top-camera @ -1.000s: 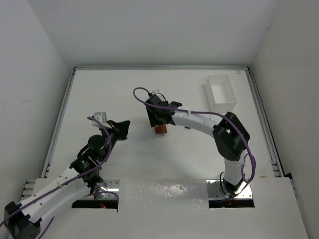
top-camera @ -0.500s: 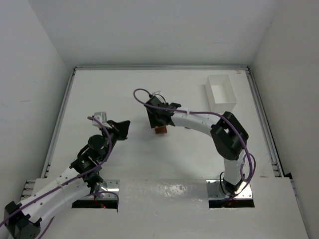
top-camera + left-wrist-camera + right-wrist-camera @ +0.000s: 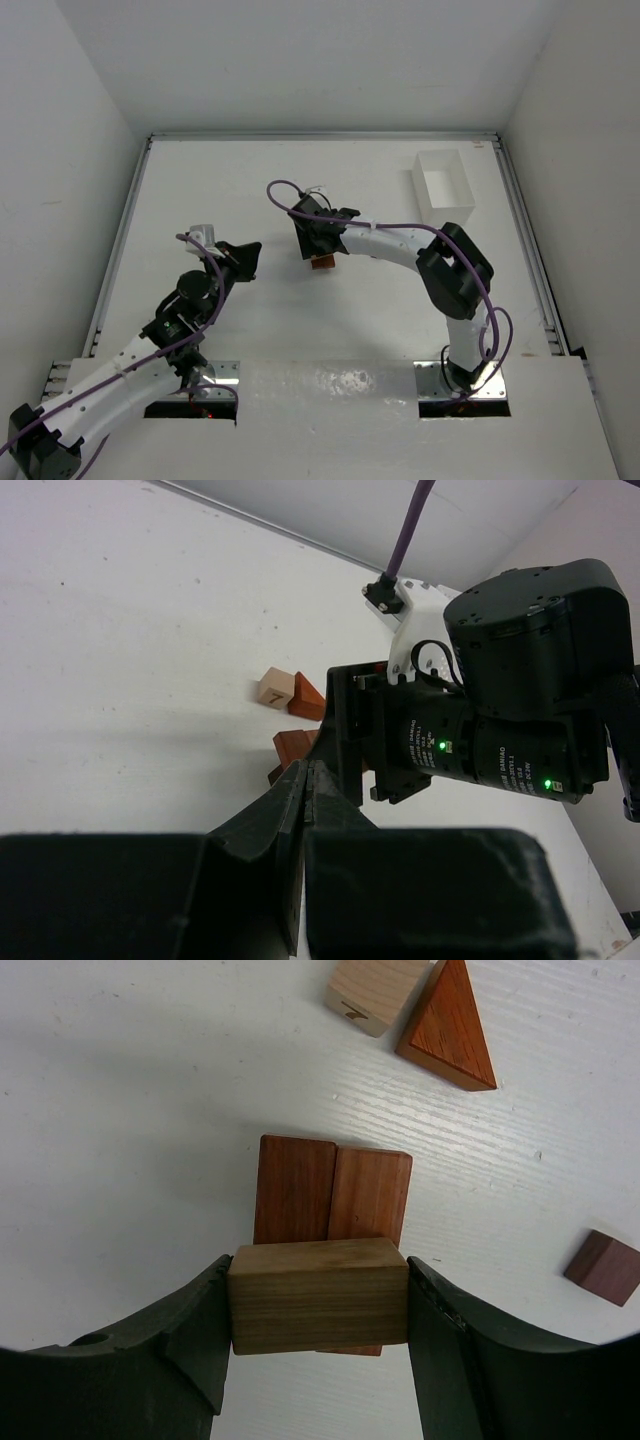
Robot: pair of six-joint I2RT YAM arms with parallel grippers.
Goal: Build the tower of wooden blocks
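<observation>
My right gripper [image 3: 318, 1300] is shut on a pale tan block [image 3: 318, 1295], its jaws pressing the block's two ends. The block lies crosswise over the near end of two reddish-brown bars [image 3: 330, 1190] that sit side by side on the table; whether it touches them I cannot tell. From above, the right gripper [image 3: 320, 240] covers most of this stack [image 3: 322, 262]. My left gripper [image 3: 310, 770] is shut on nothing and hangs to the left of the stack [image 3: 295, 745], also seen from above as the left gripper [image 3: 245, 258].
Beyond the stack lie a pale cube marked 7 [image 3: 375, 990] and a reddish-brown wedge [image 3: 448, 1025]. A small dark brown cube [image 3: 602, 1267] sits to the right. An open white box [image 3: 443, 182] stands at the back right. White walls enclose the table.
The right arm's elbow has shifted slightly to the left while its gripper stays over the stack with the tan block. The left arm has not moved.
</observation>
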